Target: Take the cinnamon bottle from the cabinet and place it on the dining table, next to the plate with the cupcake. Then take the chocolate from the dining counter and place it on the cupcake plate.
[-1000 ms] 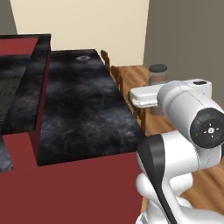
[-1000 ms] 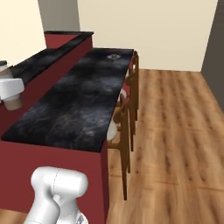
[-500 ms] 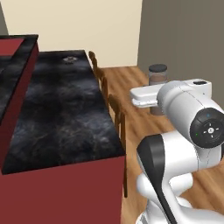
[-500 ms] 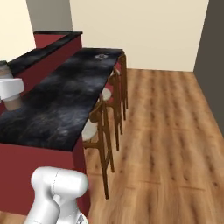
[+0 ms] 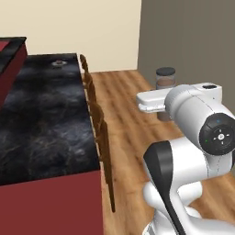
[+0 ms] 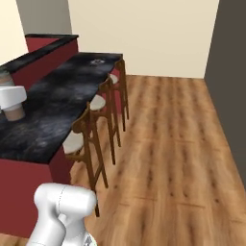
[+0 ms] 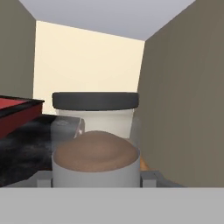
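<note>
The cinnamon bottle (image 5: 165,80) is a clear jar with a dark lid and brown powder inside. It hangs in the air over the wood floor, with my gripper (image 5: 163,95) shut on its middle. In the right base view the bottle (image 6: 13,113) and the gripper (image 6: 10,98) sit at the left edge, over the counter. Close up in the hand view, the bottle (image 7: 95,131) stands upright between the fingers of the gripper (image 7: 96,176). A small round thing (image 5: 58,63), perhaps the cupcake plate (image 6: 97,61), lies at the counter's far end, too small to tell.
A long dark marble counter (image 5: 41,119) with a red side runs along the left. Wooden stools (image 6: 91,139) line its edge. Open wood floor (image 6: 178,144) stretches to the right, bounded by a grey wall (image 5: 193,41) and a beige far wall (image 6: 144,33).
The whole scene has shifted in both base views, so the camera has moved with the base; the counter has slid left. The bottle stays in the gripper, in the same place.
</note>
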